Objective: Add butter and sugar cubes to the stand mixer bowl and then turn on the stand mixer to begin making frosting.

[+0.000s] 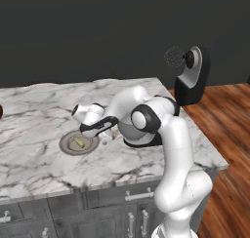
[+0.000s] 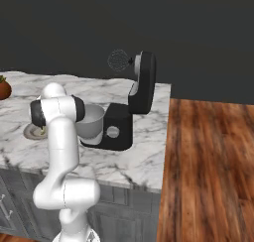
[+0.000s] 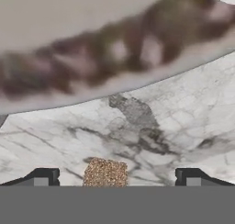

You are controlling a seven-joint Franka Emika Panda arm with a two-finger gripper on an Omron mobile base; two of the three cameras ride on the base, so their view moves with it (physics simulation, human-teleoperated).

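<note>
Two dark fingertips (image 3: 46,176) stand wide apart at the bottom of the hand view, and between them we see one speckled tan sugar cube (image 3: 105,172) lying on the marble counter (image 3: 183,126); the jaws are open and grip nothing. Above the cube in that view a broad blurred curve, pale with a dark mottled band, crosses the frame; we cannot tell for certain what it is.

From the left base view, we see the gripper (image 1: 108,134) low over the counter (image 1: 34,115), between the round grey plate (image 1: 66,145) and the stand mixer bowl (image 1: 127,130). The butter (image 1: 78,142), a small pale-yellow stick, lies on the plate, just beside the gripper. A tiny tan speck near the fingers may be the sugar cubes; it is too small for us to be sure.

The bowl sits on the base of the black stand mixer (image 2: 119,129), largely hidden by the arm in the left base view and clearer in the right base view (image 2: 92,122). The mixer's head (image 2: 144,82) is tilted up and back, its wire whisk (image 2: 118,60) raised well clear of the bowl. A silver knob (image 2: 113,132) shows on the mixer's body. Wooden floor (image 2: 213,176) lies beyond the counter's end.
</note>
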